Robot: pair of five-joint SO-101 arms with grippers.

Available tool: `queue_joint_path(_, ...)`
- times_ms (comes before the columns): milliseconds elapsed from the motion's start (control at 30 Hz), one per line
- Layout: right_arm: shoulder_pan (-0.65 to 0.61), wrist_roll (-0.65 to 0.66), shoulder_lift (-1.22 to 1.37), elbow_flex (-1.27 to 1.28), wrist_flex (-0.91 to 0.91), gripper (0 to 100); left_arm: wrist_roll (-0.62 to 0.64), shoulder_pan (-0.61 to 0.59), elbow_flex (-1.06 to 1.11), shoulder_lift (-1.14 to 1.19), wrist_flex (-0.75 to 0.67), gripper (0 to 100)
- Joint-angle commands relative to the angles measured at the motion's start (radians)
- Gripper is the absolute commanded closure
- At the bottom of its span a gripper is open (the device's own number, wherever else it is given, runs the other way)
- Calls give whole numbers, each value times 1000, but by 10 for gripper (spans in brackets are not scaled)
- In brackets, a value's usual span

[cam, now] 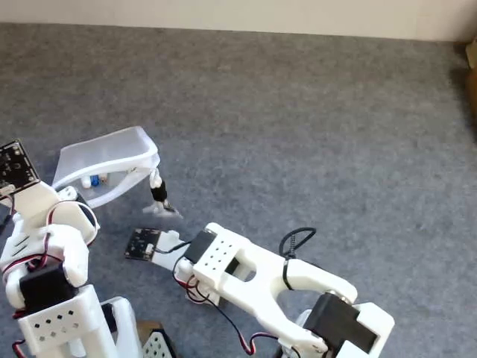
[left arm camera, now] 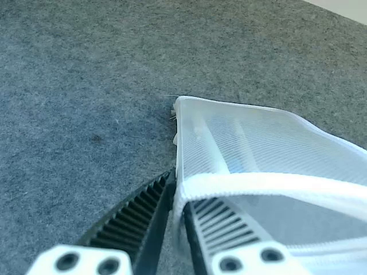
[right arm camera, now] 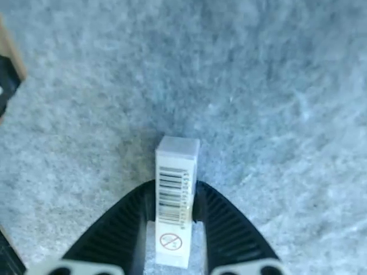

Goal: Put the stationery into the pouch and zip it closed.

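Observation:
A translucent white mesh pouch (cam: 108, 160) is held up off the grey carpet at the left, with small blue and white items (cam: 95, 180) showing through its wall. My left gripper (left arm camera: 178, 197) is shut on the pouch's (left arm camera: 258, 149) bound edge, its black ribbed fingers (left arm camera: 132, 217) pinching the fabric. My right gripper (cam: 159, 195) sits well in front of the pouch, down at the carpet, shut on a small white box (cam: 155, 179) that lies flat. In the right wrist view this box (right arm camera: 175, 195) carries a barcode label and stands out past the gripper (right arm camera: 175, 229).
Grey carpet (cam: 313, 127) stretches open to the right and back. A pale wall runs along the far edge. A brown object (cam: 472, 67) sits at the right border. The arm bases (cam: 67, 321) fill the near left and centre.

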Motion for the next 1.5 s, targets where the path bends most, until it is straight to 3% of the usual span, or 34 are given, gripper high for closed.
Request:
queue_joint_path(0,15,12,-21,-62,10,995,15,-12,-10,5,-29,986)
queue_joint_path(267,33,12,-220,-51,1,995,15,-12,-12,5,-29,986)
queue_joint_path(1167,4,8,-249,-53,-62,995,15,-8,-4,5,-31,986)
queue_joint_path(1467,8,8,-536,94,-148,995,15,-8,-5,5,-31,986)
